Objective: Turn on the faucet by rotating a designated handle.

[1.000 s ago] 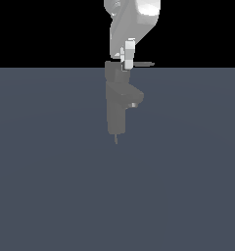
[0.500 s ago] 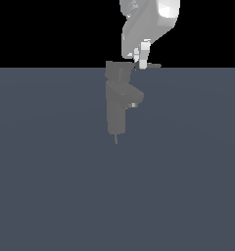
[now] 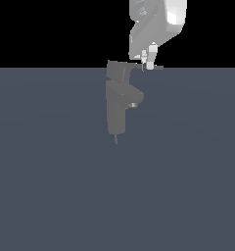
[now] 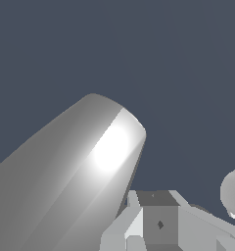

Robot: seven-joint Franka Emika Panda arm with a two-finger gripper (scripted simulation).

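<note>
In the exterior view the grey faucet stands upright on the floor, its short spout pointing to that view's right. From the blocky cap on top, the thin handle reaches out to the right. My gripper hangs down from above onto the handle's outer part, its white fingers close together with their tips at the blade. The wrist view shows only a large rounded grey body and pale gripper parts. Contact with the handle is not visible in the wrist view.
A flat blue-grey floor spreads all around the faucet. Behind it the background is black. A small thin stub sticks out below the column's base.
My gripper has travelled towards the exterior view's right. The handle's tip has swung a little further right with it. The faucet column has stayed put.
</note>
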